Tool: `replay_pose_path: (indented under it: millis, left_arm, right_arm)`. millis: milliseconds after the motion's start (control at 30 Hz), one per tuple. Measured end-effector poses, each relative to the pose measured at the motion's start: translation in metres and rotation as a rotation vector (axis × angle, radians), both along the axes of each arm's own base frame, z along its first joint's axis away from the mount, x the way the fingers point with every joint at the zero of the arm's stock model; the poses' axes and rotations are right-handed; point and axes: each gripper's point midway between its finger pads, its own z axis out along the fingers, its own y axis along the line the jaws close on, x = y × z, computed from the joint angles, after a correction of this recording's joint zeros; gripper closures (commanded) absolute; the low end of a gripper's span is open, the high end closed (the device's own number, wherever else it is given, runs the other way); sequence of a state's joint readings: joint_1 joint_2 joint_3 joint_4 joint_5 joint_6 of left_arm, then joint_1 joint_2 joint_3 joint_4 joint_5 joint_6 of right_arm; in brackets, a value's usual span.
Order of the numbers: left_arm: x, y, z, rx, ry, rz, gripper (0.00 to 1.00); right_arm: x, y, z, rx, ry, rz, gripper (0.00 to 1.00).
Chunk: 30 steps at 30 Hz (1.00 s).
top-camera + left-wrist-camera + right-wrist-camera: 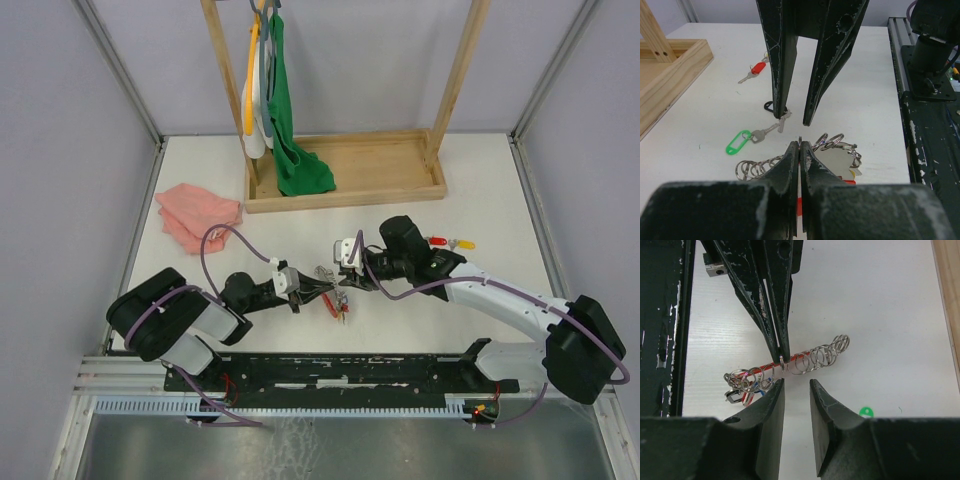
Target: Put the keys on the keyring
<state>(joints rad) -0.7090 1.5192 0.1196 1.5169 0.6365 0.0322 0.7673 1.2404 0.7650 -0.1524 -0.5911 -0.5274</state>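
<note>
The keyring (807,360) hangs above the table: a red loop strung with several silver split rings and a bunch of small tagged keys (742,385) at one end. My left gripper (800,144) is shut on one silver ring of it, seen from the right wrist as closed tips (781,354). My right gripper (795,385) faces it just short of the rings, open, with nothing between its fingers (782,107). A green-tagged key (738,142) lies loose on the table beside those fingers. A red-tagged key (758,67) lies farther off. Both grippers meet mid-table (330,288).
A red-tagged and a yellow-tagged key (450,242) lie behind the right arm. A pink cloth (198,215) sits at the left. A wooden rack (345,175) with hanging green and white cloths stands at the back. A black rail (340,368) runs along the near edge.
</note>
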Motion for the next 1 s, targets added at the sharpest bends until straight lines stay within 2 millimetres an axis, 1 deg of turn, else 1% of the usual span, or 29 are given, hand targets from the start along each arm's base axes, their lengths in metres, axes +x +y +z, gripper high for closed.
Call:
replay_pose_path:
  millis: [133,467,600,733,900,933,1000]
  left_arm:
    - [-0.001,0.000,0.002,-0.007,-0.001,-0.001,0.97]
    - [0.001,0.002,0.005,-0.014,-0.002,0.015,0.97]
    - [0.001,0.002,0.006,-0.018,0.003,0.018,0.97]
    - [0.002,0.002,0.009,-0.026,-0.003,0.023,0.97]
    - [0.001,0.002,0.013,-0.036,-0.009,0.022,0.97]
    - [0.001,0.003,0.013,-0.036,-0.009,0.022,0.97]
    - [0.001,0.002,0.013,-0.036,-0.008,0.022,0.93]
  right_arm:
    - [0.000,0.005,0.003,0.024,-0.004,0.015,0.66]
    - [-0.005,0.009,-0.004,0.026,0.031,0.049,0.67]
    - [-0.005,0.010,-0.008,0.027,0.035,0.048,0.70]
    - [-0.003,0.012,-0.011,0.036,0.037,0.047,0.76]
    - [-0.006,0.015,-0.009,0.058,0.045,0.063,0.97]
    - [-0.006,0.016,-0.009,0.059,0.047,0.065,0.99]
    - [-0.008,0.015,-0.010,0.058,0.056,0.070,0.99]
